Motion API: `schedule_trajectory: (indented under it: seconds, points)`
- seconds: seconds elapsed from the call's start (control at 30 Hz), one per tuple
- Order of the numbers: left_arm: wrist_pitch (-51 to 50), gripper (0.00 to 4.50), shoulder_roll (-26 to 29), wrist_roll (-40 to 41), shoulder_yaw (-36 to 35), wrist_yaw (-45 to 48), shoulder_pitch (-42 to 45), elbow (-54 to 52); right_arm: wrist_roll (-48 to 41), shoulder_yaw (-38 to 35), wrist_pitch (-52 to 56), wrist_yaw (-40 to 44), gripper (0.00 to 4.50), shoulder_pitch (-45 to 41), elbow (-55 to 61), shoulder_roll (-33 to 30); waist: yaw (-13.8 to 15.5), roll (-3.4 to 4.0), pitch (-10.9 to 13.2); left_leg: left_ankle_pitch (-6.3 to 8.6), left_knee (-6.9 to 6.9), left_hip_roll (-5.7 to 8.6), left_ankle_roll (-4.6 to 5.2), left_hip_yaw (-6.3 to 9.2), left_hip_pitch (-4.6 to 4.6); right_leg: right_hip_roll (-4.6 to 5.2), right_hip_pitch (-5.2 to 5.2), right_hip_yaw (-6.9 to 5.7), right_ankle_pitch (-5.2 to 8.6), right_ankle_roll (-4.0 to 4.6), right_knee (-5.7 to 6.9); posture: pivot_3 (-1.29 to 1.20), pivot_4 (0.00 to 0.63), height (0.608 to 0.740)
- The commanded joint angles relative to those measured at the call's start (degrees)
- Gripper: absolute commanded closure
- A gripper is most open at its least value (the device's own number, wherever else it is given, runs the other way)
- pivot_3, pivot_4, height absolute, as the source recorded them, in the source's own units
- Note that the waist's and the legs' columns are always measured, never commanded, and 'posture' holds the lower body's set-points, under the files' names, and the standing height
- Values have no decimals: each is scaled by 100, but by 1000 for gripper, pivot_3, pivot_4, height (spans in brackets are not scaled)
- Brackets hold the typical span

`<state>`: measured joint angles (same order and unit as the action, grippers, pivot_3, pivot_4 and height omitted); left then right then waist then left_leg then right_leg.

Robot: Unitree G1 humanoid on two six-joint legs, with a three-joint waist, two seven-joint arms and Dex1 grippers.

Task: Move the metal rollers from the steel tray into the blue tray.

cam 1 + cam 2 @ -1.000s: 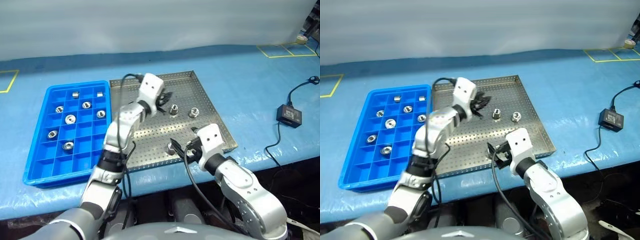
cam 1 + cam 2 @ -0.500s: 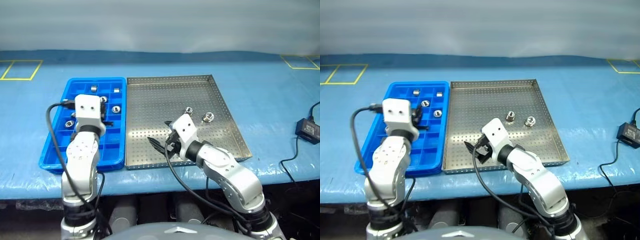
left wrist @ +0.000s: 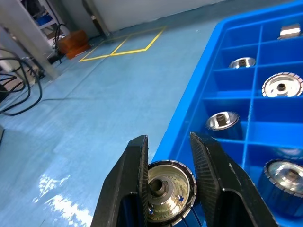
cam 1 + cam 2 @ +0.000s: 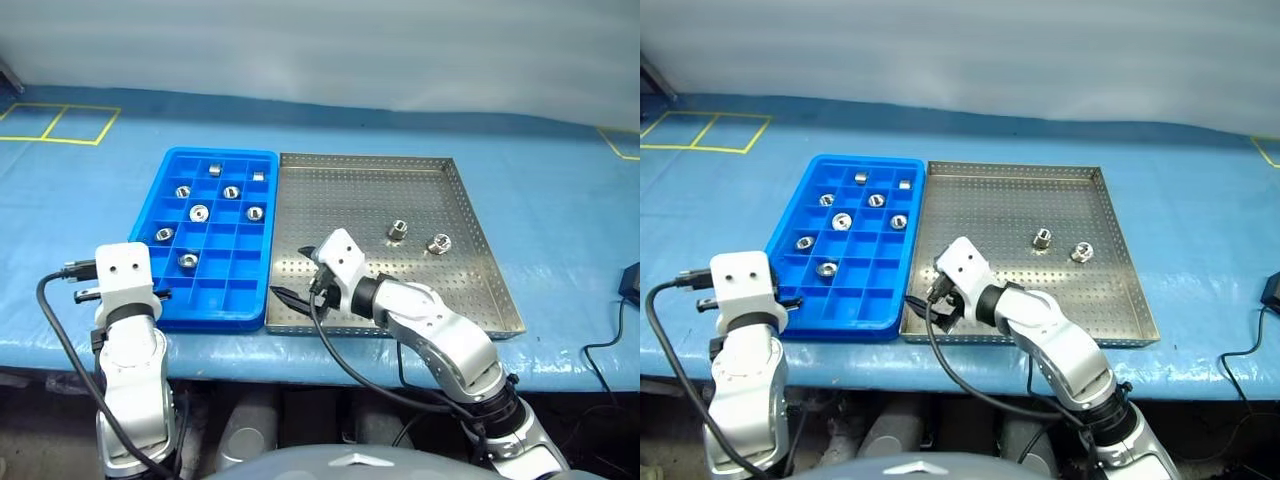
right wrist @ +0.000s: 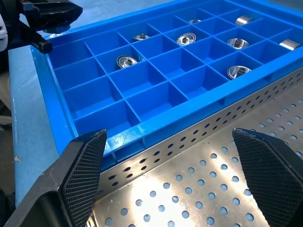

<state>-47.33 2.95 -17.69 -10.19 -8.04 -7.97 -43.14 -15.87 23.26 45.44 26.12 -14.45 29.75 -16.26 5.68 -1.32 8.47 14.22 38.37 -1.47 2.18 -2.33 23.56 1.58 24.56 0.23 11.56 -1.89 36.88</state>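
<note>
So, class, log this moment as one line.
left pincer: shut on roller, beside blue tray | right pincer: open, empty, over steel tray | three rollers left in steel tray

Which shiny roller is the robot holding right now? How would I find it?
Find the blue tray, then its near left corner, where the left gripper hovers. The roller sits pinched between its two black fingers. Every other roller lies loose in a tray; this one is gripped.
</note>
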Motion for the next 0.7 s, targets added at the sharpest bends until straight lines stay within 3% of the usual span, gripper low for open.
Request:
schedule_trajectory:
  seconds: [0.03,0.13,0.4,0.53,0.63,0.7]
  points:
    - [227,3439,-70,37,-138,-63,28,80,-10,-45,-116,13,0,-19,126,25,7,0,0,0,0,0,0,2,1,2,0,-3,0,0,0,276,150,740]
    - [302,3439,-118,201,-225,1,94,280,-3,-68,-90,-33,0,28,194,32,1,0,0,0,0,0,-1,7,2,4,-1,-12,3,5,0,257,150,740]
    - [345,813,41,296,-14,217,234,453,-51,-440,184,-356,0,366,607,-55,-54,0,0,0,-1,0,-1,18,11,6,1,-25,7,11,-3,197,150,740]
    - [596,813,65,628,141,586,263,461,141,-839,519,-902,0,420,587,40,-83,0,1,0,0,0,-2,19,10,10,0,-27,7,12,-3,177,150,740]
    - [1015,813,289,1232,541,1466,252,421,472,-1581,766,-2001,0,85,-167,742,-135,0,1,-2,-1,-4,-6,17,9,14,2,-27,9,17,1,153,150,740]
    - [1170,813,429,1480,782,1834,230,404,666,-1780,639,-2308,0,-122,-608,937,-167,6,1,-6,-1,-9,-14,13,10,13,8,-30,3,29,2,144,150,740]
